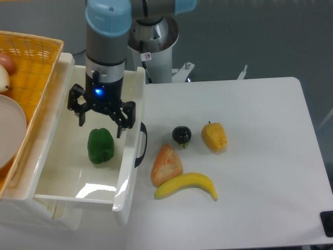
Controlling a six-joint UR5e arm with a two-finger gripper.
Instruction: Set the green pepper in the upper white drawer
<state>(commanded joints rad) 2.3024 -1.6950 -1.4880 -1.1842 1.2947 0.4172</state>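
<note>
The green pepper point(100, 146) lies on the floor of the upper white drawer point(128, 172), which is pulled out with its black handle point(141, 145) facing the table. My gripper point(100, 125) hangs just above the pepper, open, its fingers spread apart with nothing between them. It is clear of the pepper.
A yellow wicker basket point(31, 57) with a white plate and an onion sits on top at the left. On the table to the right of the drawer lie a bread piece point(166, 164), a banana point(187, 185), a dark round fruit point(181, 135) and a yellow pepper point(214, 136).
</note>
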